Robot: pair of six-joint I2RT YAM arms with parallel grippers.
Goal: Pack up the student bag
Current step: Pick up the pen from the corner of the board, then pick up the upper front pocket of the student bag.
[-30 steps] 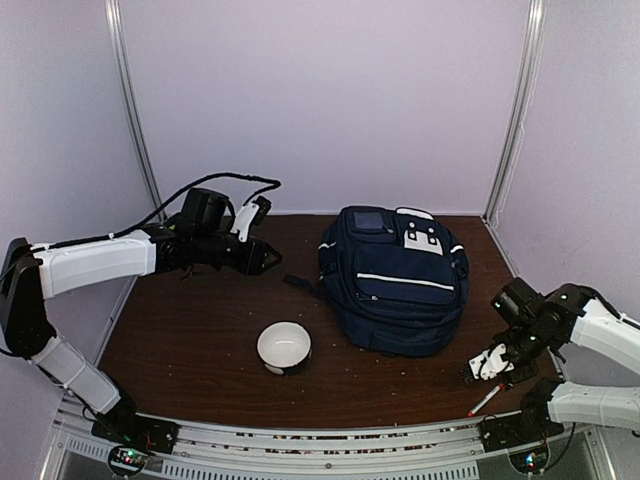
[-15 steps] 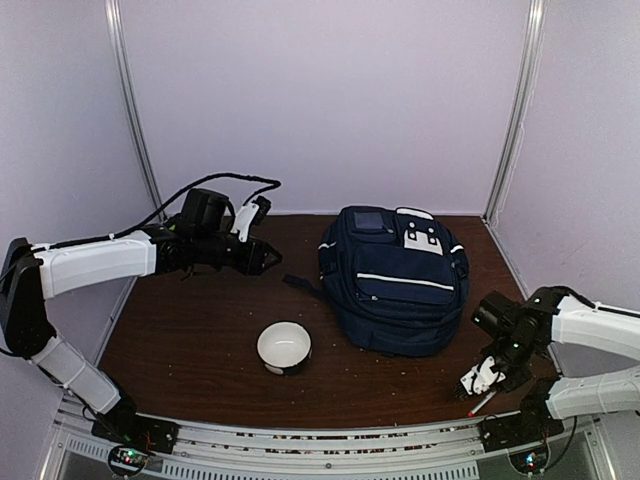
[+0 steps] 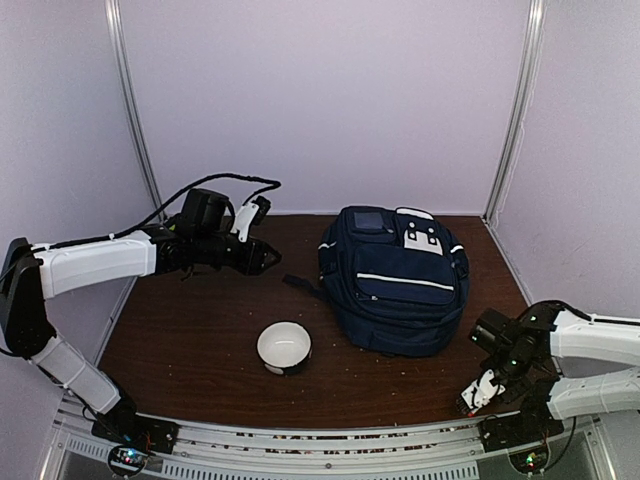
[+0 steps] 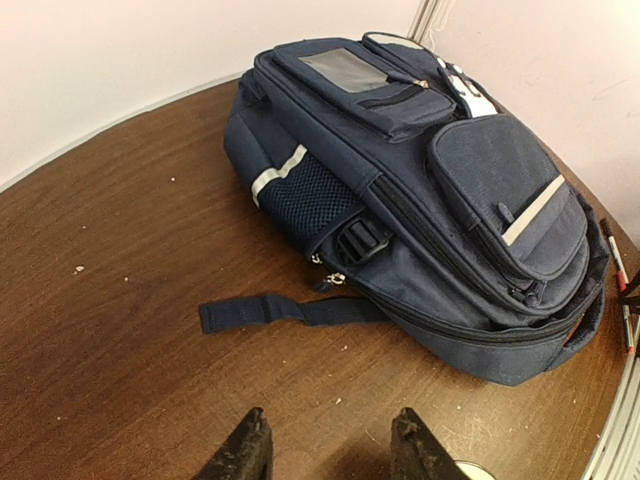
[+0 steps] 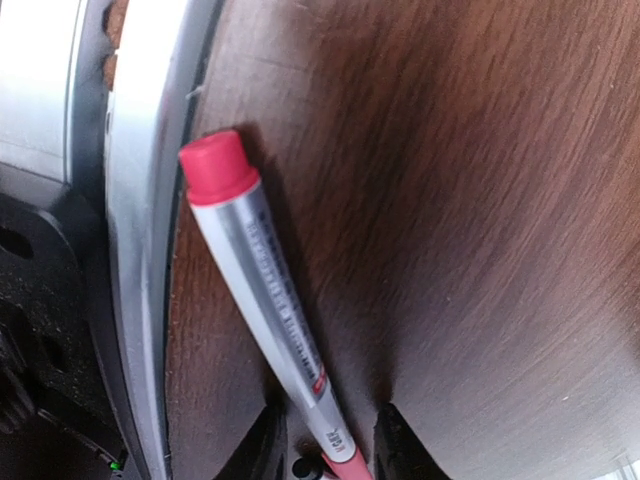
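Navy-blue fabric student bag (image 3: 400, 285) is seen lying flat and closed on the brown wooden table (image 3: 200, 330), right of centre. Nothing is judged packed yet. A red-capped silver pen (image 5: 265, 290) is straddled by the right gripper (image 5: 330, 445), jaws parted. The left gripper (image 4: 325, 445) is held apart, empty.

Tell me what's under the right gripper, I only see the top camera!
Observer: A silver pen with a red cap; the right gripper straddles it.
Operator: Did it grab it?
Observer: Not yet; its jaws are open, one on each side.
Operator: Has the bag got a side pocket?
Observer: Yes, a mesh pocket on the bag's side.
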